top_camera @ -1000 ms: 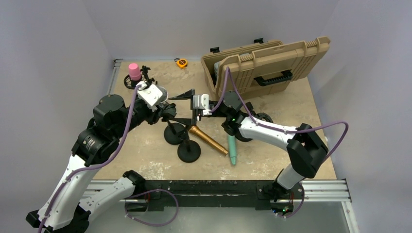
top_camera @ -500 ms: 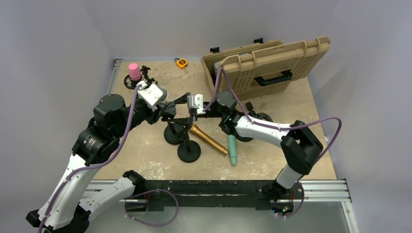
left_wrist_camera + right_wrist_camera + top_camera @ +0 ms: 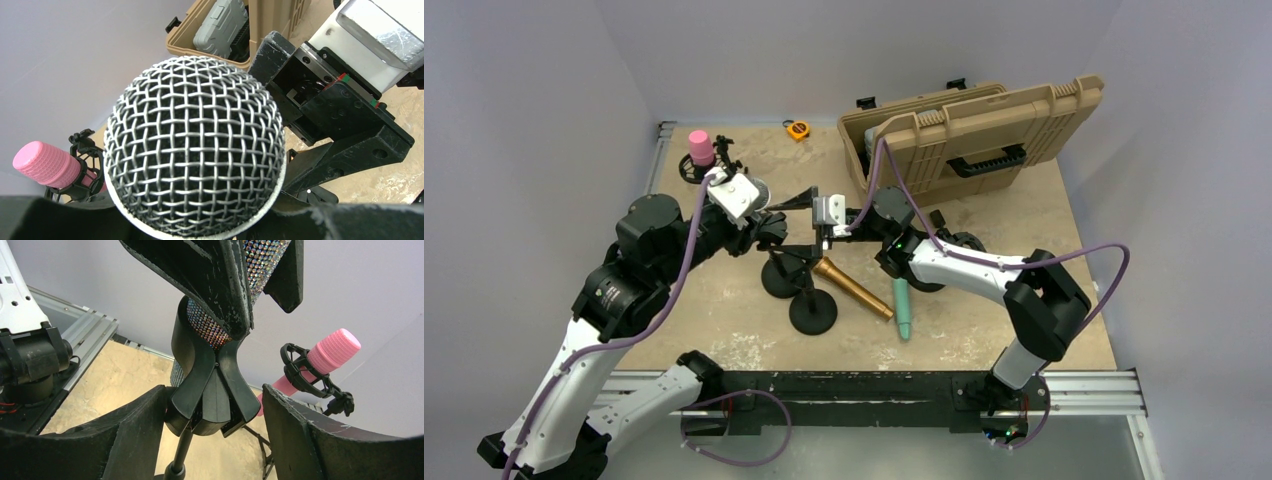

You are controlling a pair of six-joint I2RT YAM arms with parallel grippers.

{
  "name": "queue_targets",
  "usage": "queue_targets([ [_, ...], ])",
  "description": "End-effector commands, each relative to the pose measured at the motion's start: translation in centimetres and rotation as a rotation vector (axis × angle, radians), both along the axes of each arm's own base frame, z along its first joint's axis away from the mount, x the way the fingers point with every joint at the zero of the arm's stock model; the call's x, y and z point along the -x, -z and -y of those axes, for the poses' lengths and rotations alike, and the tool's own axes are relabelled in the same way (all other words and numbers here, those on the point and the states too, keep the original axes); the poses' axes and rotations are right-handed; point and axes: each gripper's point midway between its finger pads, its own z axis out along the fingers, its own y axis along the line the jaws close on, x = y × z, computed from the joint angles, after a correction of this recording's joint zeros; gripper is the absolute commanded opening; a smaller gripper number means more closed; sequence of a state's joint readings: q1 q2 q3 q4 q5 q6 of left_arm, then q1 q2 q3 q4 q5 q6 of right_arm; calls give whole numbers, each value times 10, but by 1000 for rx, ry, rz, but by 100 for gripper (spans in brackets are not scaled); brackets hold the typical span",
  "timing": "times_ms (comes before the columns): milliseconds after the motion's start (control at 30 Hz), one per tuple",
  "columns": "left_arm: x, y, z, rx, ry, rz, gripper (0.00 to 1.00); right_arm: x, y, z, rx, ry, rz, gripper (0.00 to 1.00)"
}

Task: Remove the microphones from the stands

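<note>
The microphone (image 3: 195, 145), its mesh head filling the left wrist frame, is sitting in the clip (image 3: 202, 365) of the stand (image 3: 181, 457), just left of centre in the overhead view. The left gripper (image 3: 200, 226) is clamping partway closed on its glittery body. The right gripper (image 3: 214, 392) is straddling the clip, fingers spread, gripping nothing. We're looking at the pull-out step, I'd say: next, right is needing to pinch the clip steady while left draws the microphone free.

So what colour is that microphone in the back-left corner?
It is a pink microphone, clearest in the right wrist view.
</note>
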State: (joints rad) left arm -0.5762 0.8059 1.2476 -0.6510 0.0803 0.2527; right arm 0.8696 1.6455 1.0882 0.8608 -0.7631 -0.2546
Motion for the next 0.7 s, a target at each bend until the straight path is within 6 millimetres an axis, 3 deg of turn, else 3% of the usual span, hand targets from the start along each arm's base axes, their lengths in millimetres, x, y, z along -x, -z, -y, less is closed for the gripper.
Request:
queue_targets([
  [0, 6, -13, 5, 46, 28, 7, 0, 7, -32, 7, -67, -10, 65, 60],
  [100, 7, -14, 5, 50, 29, 11, 0, -4, -21, 1, -33, 22, 40, 43],
  [200, 8, -18, 6, 54, 37, 13, 0, -12, -14, -4, -14, 48, 26, 7],
  [233, 9, -19, 6, 56, 39, 12, 0, -12, -14, -4, -17, 49, 28, 0],
  [500, 10, -24, 10, 71, 58, 7, 0, -20, -17, -2, -27, 95, 15, 0],
  [567, 10, -23, 11, 69, 60, 4, 0, -19, -20, -1, -32, 97, 10, 37],
  [600, 10, -24, 10, 69, 60, 5, 0, -19, -21, 0, -34, 102, 9, 49],
  [667, 10, -23, 10, 67, 61, 2, 0, -20, -21, 0, -32, 112, 7, 59],
])
